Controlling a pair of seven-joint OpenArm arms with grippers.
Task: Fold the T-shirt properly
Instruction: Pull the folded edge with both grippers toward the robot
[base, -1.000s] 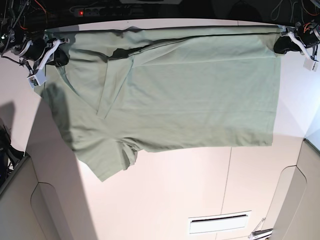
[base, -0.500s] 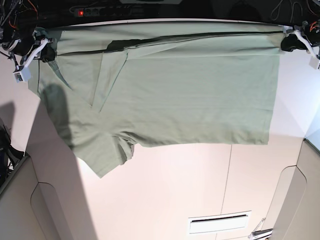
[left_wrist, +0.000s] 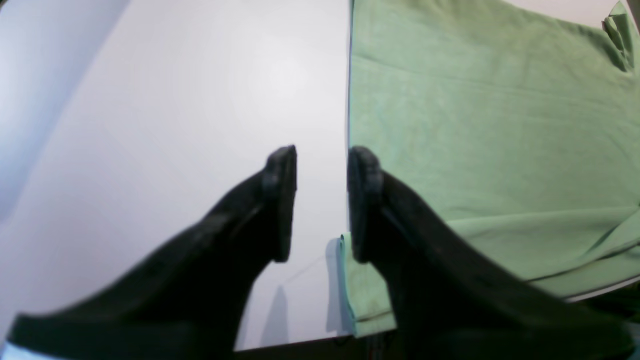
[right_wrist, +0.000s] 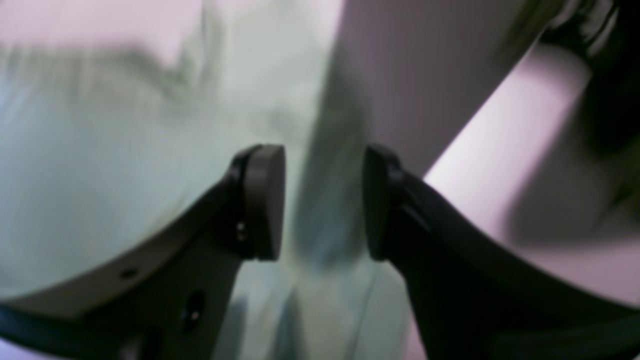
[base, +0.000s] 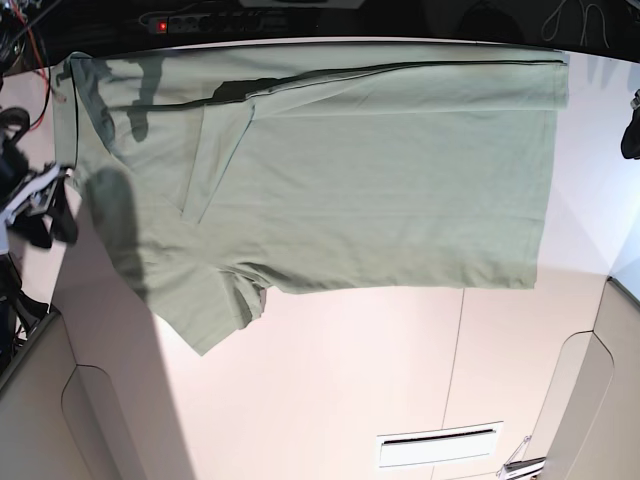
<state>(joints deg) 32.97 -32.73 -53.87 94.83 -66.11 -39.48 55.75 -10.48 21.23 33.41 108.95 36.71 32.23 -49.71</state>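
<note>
On the desk (base: 350, 400), T-shirt (base: 340, 180) lying flat; left end effector (left_wrist: 321, 202) and right end effector (right_wrist: 322, 200) both parted, empty.

White table (base: 330, 390) w/ T-shirt (base: 380, 180) spread flat on it

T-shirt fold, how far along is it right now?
Done: the T-shirt lies flat, its far edge folded over. In hand: nothing; the left gripper and right gripper are open and empty, off the cloth. Left: the near sleeve and remaining folds.
</note>
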